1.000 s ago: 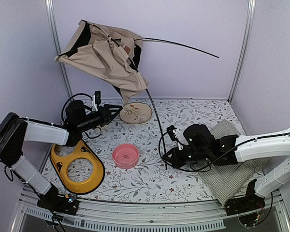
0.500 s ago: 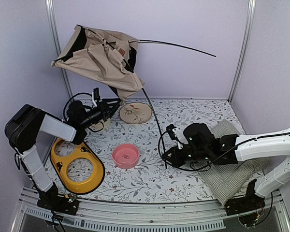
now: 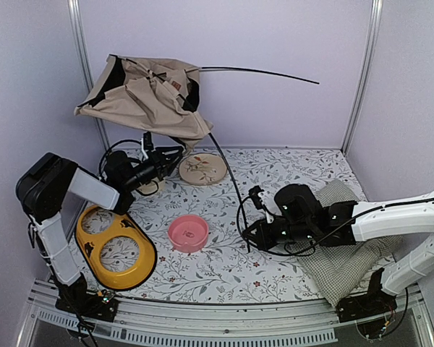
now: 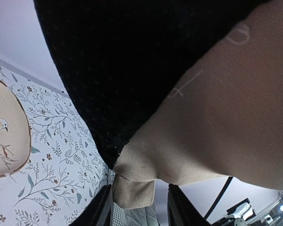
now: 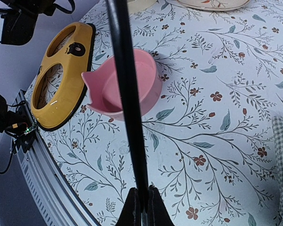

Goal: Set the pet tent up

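Note:
The pet tent (image 3: 145, 94) hangs crumpled in the air at the back left, beige with black lining and a small orange-brown label (image 3: 176, 85). One black pole (image 3: 275, 74) sticks out to the right. Another pole (image 3: 231, 177) curves down to my right gripper (image 3: 250, 238), which is shut on its lower end just above the table, as the right wrist view (image 5: 142, 207) shows with the pole (image 5: 127, 94). My left gripper (image 3: 175, 152) is under the tent's lowest corner. In the left wrist view its fingers (image 4: 105, 209) stand close on a beige fabric tab (image 4: 137, 190). No pompom shows.
A pink bowl (image 3: 188, 233) sits mid-table and a yellow two-hole bowl holder (image 3: 116, 249) lies at the front left. A round embroidered mat (image 3: 202, 168) is at the back. The green-checked cushion (image 3: 347, 260) lies under my right arm. Metal posts (image 3: 83, 58) flank the back wall.
The tent has sunk and swung left and flatter. My left arm has shifted and its gripper has moved slightly back with the tent's corner. The right arm has not moved.

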Robot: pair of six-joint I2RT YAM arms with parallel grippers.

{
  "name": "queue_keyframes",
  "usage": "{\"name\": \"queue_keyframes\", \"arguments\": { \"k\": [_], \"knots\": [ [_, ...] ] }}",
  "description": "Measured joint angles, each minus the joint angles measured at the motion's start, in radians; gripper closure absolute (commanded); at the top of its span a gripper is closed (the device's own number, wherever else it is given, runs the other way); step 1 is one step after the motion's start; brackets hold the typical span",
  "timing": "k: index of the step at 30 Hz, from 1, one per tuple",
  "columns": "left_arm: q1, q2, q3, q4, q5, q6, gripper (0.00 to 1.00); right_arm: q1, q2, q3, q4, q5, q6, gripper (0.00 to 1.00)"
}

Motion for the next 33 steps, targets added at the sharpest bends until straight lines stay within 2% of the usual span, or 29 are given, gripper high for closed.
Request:
{"name": "queue_keyframes", "arguments": {
  "k": [12,18,26,33],
  "knots": [
    [-0.011,0.053,-0.037,0.037,-0.002,-0.089,0.53,0.0,0.0,0.012,-0.005,0.0,-0.003,1.0],
    [-0.022,0.053,-0.105,0.038,-0.018,-0.119,0.54,0.0,0.0,0.016,-0.004,-0.01,-0.003,1.0],
    [-0.056,0.053,-0.238,0.07,-0.095,-0.203,0.55,0.0,0.014,0.032,0.01,-0.034,-0.001,1.0],
    [-0.076,0.064,-0.311,0.175,-0.174,-0.298,0.57,-0.001,0.029,0.034,0.011,-0.05,0.003,1.0]
  ]
}}
